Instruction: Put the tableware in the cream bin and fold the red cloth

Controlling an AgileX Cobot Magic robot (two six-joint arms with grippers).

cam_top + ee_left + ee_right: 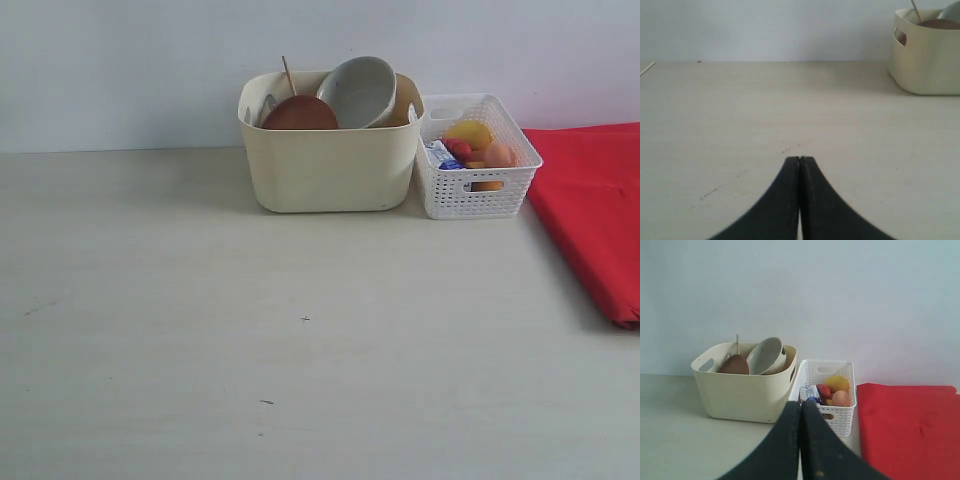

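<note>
The cream bin (330,165) stands at the back of the table, also visible as the cream bin (747,390) and the cream bin (930,60). Inside it lean a pale bowl (358,92), a round brown plate (300,114) and a thin chopstick (288,74). The red cloth (595,205) lies flat at the right, folded into a thick slab, seen too as the red cloth (912,427). My left gripper (800,159) is shut and empty over bare table. My right gripper (800,403) is shut and empty, short of the baskets. Neither arm shows in the exterior view.
A white lattice basket (470,195) stands right of the bin, holding a lemon (470,133), an egg (499,154), a milk carton (440,153) and other foods. A plain wall (120,70) closes the back. Light wooden tabletop (300,350) stretches in front.
</note>
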